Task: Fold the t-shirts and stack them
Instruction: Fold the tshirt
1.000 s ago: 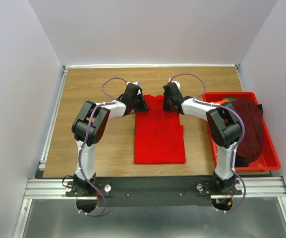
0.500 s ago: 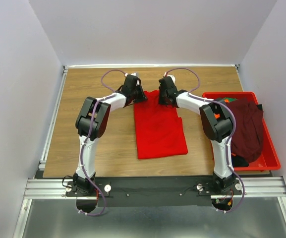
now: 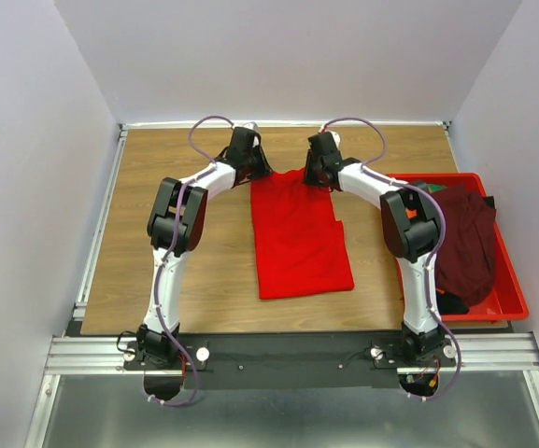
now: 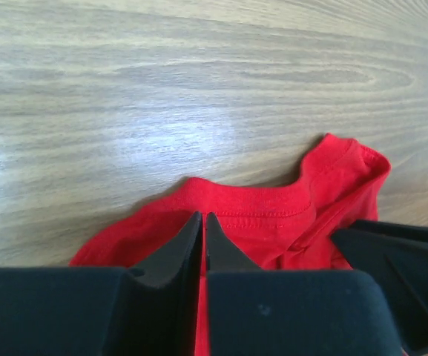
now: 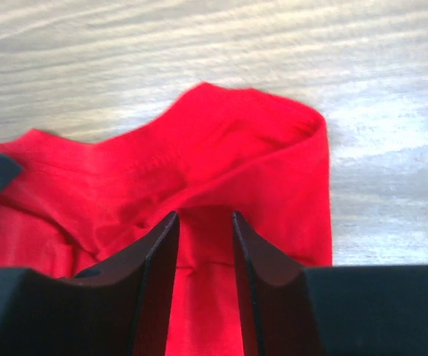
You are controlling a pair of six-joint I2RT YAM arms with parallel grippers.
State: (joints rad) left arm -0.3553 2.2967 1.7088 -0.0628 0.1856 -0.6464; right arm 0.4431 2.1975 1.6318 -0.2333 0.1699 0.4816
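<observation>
A bright red t-shirt (image 3: 299, 238) lies folded into a long strip in the middle of the wooden table, collar end farthest from the arm bases. My left gripper (image 3: 253, 171) is at its far left corner. In the left wrist view its jaws (image 4: 204, 216) are shut on the red cloth (image 4: 273, 215) at the collar seam. My right gripper (image 3: 318, 175) is at the far right corner. In the right wrist view its jaws (image 5: 204, 215) stand apart, with bunched red cloth (image 5: 236, 163) between and under them. A dark maroon t-shirt (image 3: 465, 238) and a bit of an orange one (image 3: 425, 190) lie in the bin.
A rigid red plastic bin (image 3: 512, 280) stands at the table's right edge, close to the right arm's elbow. Bare wood lies left of the red shirt and beyond its collar. Grey walls enclose the table on three sides.
Both grippers have moved away from the bases with the shirt's collar end, dragging the shirt up the table. It now lies slightly skewed.
</observation>
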